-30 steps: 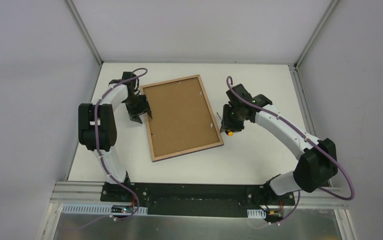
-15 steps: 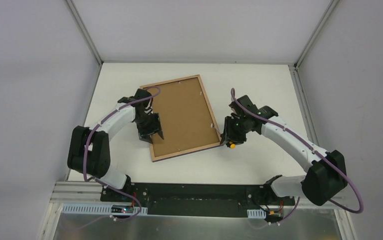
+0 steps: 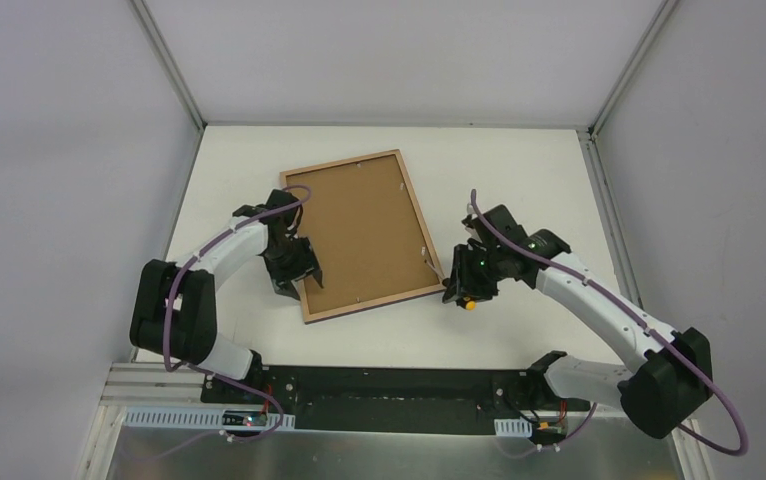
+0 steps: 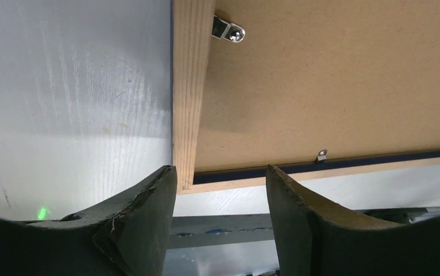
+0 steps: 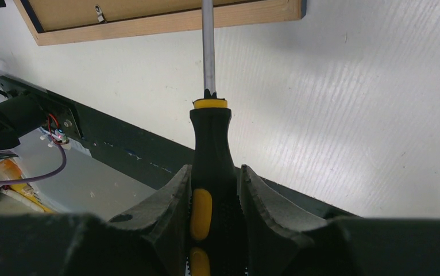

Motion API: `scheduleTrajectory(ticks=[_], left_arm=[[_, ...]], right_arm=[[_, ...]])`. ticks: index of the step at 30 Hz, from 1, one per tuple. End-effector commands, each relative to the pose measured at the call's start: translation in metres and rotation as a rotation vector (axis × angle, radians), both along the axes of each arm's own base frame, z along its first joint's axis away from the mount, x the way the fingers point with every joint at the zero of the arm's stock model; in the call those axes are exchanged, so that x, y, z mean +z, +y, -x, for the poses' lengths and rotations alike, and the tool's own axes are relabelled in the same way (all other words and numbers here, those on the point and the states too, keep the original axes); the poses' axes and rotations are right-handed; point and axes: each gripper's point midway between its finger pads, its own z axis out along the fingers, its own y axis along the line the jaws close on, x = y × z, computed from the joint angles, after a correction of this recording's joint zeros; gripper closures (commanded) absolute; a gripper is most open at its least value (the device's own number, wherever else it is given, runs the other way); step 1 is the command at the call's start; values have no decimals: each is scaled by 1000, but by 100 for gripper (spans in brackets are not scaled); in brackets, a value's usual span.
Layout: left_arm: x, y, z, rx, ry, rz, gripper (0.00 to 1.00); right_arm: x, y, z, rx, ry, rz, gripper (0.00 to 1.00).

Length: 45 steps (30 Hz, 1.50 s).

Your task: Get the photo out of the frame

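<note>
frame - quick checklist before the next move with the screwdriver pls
1. Frame lies back up on the table, backing board showing: ok.
2. Right gripper jaws shut on the screwdriver handle: ok.
3. Screwdriver tip seated on a tab: cannot tell, the shaft leaves the wrist view over the rim.
4. Left gripper jaws open astride the frame's near left corner; bracing it: cannot tell.
5. Tab swung off the backing board: not ok, it overlaps the board.
</note>
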Motion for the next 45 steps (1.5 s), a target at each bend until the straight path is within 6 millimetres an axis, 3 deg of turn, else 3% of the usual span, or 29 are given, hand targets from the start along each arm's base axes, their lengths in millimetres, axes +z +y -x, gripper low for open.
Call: scheduleTrajectory(ticks=[1, 9, 15, 19, 24, 26, 28, 30, 33, 37, 41, 45], left_arm=[[-8, 11, 4, 47, 31, -54, 41], [-28, 16, 21, 78, 103, -81, 42], [-32, -17, 17, 147, 70, 47, 59], [-21, -80, 10, 106, -1, 150, 58], [-13, -186, -4, -55, -11, 290, 56], [0, -228, -6, -129, -19, 349, 54], [15, -256, -6, -202, -53, 395, 50], [31, -266, -8, -251, -104, 423, 45], [46, -253, -14, -262, -183, 416, 38], [56, -211, -31, -201, -239, 406, 32], [64, -150, -67, -111, -311, 380, 20], [67, -80, -122, -73, -389, 280, 18]], right_arm=[[4, -2, 10, 13, -16, -31, 100], [11, -3, 7, 7, -38, -34, 100], [19, -4, 1, -10, -65, -27, 100], [28, -20, -10, -111, -143, 32, 100], [51, -50, -19, -272, -284, 75, 100], [58, -67, -21, -335, -333, 119, 100], [63, -82, -21, -379, -360, 165, 100], [66, -94, -18, -410, -370, 208, 100], [72, -100, -17, -441, -387, 207, 100], [79, -97, -16, -449, -402, 158, 100], [80, -90, -18, -436, -388, 136, 100], [74, -80, -23, -410, -358, 138, 100]])
